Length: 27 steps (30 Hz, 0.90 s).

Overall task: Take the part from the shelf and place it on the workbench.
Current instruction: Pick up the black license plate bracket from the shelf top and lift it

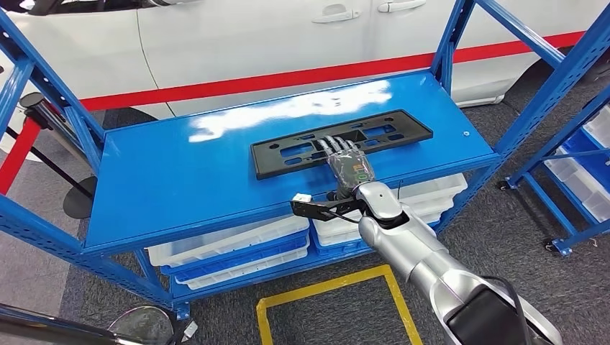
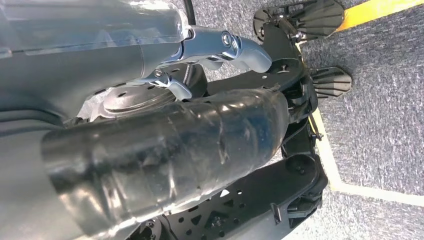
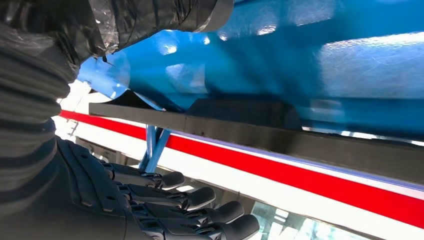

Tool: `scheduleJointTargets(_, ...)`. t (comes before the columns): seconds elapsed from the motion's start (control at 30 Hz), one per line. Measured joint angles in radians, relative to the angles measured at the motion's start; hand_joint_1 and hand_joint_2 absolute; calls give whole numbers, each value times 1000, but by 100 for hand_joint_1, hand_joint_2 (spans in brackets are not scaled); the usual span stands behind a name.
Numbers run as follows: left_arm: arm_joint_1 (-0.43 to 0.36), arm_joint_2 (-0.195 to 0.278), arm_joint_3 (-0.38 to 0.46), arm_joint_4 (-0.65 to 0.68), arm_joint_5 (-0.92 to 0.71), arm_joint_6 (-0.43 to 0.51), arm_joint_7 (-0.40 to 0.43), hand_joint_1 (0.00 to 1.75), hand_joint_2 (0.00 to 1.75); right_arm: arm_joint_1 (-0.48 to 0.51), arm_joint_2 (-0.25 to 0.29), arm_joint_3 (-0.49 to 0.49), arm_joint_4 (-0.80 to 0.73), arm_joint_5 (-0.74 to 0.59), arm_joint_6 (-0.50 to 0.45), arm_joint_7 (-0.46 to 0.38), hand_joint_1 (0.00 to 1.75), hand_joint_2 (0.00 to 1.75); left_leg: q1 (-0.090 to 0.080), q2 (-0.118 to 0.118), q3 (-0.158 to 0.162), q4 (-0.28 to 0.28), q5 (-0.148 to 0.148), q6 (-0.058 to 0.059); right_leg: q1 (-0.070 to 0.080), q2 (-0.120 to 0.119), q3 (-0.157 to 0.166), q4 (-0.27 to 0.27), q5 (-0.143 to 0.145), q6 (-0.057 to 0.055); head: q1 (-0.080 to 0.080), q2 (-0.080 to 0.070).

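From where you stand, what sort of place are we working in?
Probably a car workshop or assembly area: blue steel shelving holding a black plastic part, white parts bins below, and a white car behind a red barrier.

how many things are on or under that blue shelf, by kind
Black part on the top shelf, under the right hand: 1
White bins on the lower level: 2 stacks; I cannot tell how many bins are in each
Total: 1 part and 2 bin stacks
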Motion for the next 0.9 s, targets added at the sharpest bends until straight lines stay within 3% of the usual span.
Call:
scheduleJointTargets(0.73,0,4,-5,0,22,-1,-6,0,0,-9,6,0,15,3,3,3,0,175,-2,-1,-5,9,-2,0,-2,-2,2,-1,2,2,0,0)
scheduleJointTargets(0.9,1,5,-7,0,27,3,-9,0,0,-9,10,0,17,3,4,7,0,175,-4,-1,-10,18,-5,7,-5,-3,0,-3,6,7,0,0)
